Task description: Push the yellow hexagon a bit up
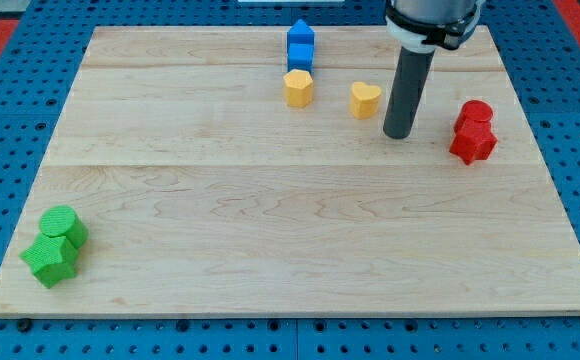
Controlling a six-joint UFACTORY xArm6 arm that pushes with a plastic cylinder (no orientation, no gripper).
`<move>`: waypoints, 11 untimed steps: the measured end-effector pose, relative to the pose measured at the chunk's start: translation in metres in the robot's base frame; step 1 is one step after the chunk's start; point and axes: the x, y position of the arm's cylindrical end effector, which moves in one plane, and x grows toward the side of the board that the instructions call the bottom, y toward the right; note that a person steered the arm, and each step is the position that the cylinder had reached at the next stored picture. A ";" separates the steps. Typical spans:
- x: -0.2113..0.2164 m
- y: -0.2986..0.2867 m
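Observation:
The yellow hexagon (pixel 298 88) sits near the view's top centre of the wooden board (pixel 270 220), just below two blue blocks (pixel 301 45) that it touches or nearly touches. A yellow heart (pixel 365 99) lies to its right. My tip (pixel 400 134) rests on the board to the right of the yellow heart, a short gap away, and well right of the yellow hexagon. The dark rod rises from it to the view's top.
Two red blocks (pixel 474 131) sit close together to the right of my tip. Two green blocks (pixel 55 245) sit at the board's bottom left corner. A blue perforated surface (pixel 10 120) surrounds the board.

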 end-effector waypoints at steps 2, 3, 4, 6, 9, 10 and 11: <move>-0.052 0.000; -0.054 -0.001; -0.031 0.001; 0.021 -0.088; -0.034 -0.122; -0.035 -0.122; -0.042 -0.122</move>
